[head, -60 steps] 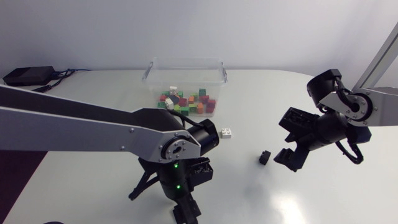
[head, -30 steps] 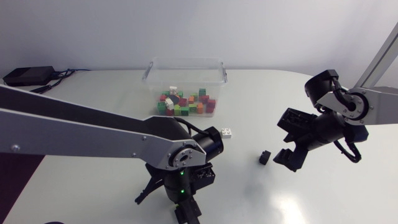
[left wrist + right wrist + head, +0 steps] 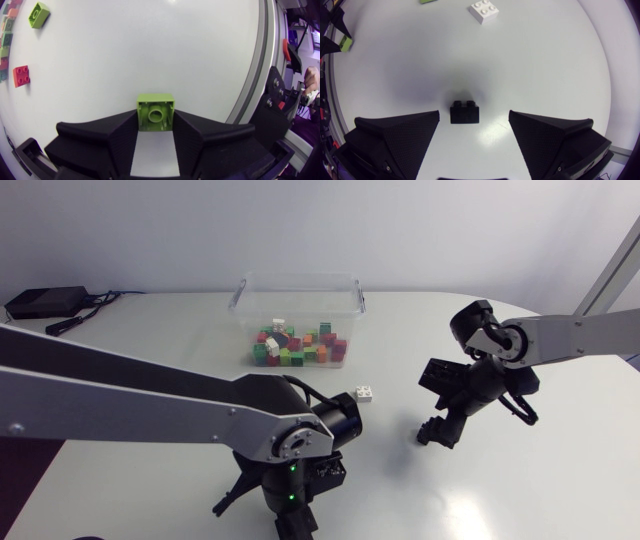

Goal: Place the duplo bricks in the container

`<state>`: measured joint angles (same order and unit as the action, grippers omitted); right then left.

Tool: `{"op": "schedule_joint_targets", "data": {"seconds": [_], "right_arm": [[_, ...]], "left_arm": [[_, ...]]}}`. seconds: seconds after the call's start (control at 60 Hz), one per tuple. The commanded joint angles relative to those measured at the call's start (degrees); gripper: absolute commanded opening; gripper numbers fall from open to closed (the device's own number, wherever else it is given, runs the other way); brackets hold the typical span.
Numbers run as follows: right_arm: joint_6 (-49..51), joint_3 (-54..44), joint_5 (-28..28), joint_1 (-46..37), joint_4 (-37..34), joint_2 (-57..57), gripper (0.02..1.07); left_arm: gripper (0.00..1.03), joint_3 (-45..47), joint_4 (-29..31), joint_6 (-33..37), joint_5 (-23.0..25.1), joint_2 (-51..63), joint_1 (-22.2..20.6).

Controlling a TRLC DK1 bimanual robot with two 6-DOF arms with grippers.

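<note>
A light green duplo brick [image 3: 155,106] rests on the white table, and my left gripper [image 3: 155,120] is shut on it, one finger against each side. In the head view that gripper [image 3: 296,522] points down near the table's front edge and hides the brick. My right gripper [image 3: 474,120] hangs open over a small black brick [image 3: 464,112], which lies between its fingers untouched. A white brick [image 3: 483,11] lies ahead of it, also seen as the white brick [image 3: 366,393] in the head view. The clear container [image 3: 352,292] at the back holds several coloured bricks [image 3: 300,346].
A black box with cables [image 3: 45,302] lies at the table's back left corner. My right arm [image 3: 560,335] comes in from the right; the left arm [image 3: 130,405] crosses the front left of the table.
My left gripper has closed on the green brick. My right gripper has moved left and now stands over the black brick, hiding it in the head view.
</note>
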<state>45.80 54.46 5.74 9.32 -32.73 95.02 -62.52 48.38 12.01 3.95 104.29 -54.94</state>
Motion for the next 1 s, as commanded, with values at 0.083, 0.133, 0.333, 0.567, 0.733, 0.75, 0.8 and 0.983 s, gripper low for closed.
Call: {"op": "schedule_joint_targets", "data": {"seconds": [0.083, 0.133, 0.333, 0.567, 0.733, 0.75, 0.8, 0.983], "right_arm": [[2.5, 3.3, -0.7, 0.3, -0.4, 5.3, 1.02], [2.6, 3.9, -1.0, 0.3, -1.1, 6.2, 1.02], [3.7, 4.3, -1.5, 0.4, -2.1, 7.9, 0.97], [4.2, 3.8, -0.8, 1.1, -1.9, 9.2, 0.6], [3.6, 6.0, 0.0, 1.0, -3.7, 11.1, 0.32], [3.5, 6.4, 0.1, 0.9, -4.4, 11.4, 0.31], [3.2, 7.2, 0.7, 0.8, -5.3, 11.5, 0.26], [0.7, 10.0, 0.9, 1.6, -9.1, 7.0, 0.22]], "left_arm": [[0.29, -0.9, 2.4, 0.9, -0.9, -5.6, 3.4], [0.29, -1.8, 3.2, 1.4, -0.9, -7.0, 4.5], [0.29, -8.3, 6.1, 3.5, -1.0, -11.5, 10.4], [0.29, -15.0, 6.5, 5.0, -0.9, -12.7, 16.0], [0.3, -18.1, 3.6, 5.6, -0.9, -12.6, 20.7], [0.3, -18.4, 3.0, 5.6, -0.9, -12.6, 21.2], [0.3, -19.5, 1.7, 5.6, -0.9, -12.5, 22.5], [0.31, -24.6, -4.2, 3.5, 0.3, -10.4, 28.1]]}}
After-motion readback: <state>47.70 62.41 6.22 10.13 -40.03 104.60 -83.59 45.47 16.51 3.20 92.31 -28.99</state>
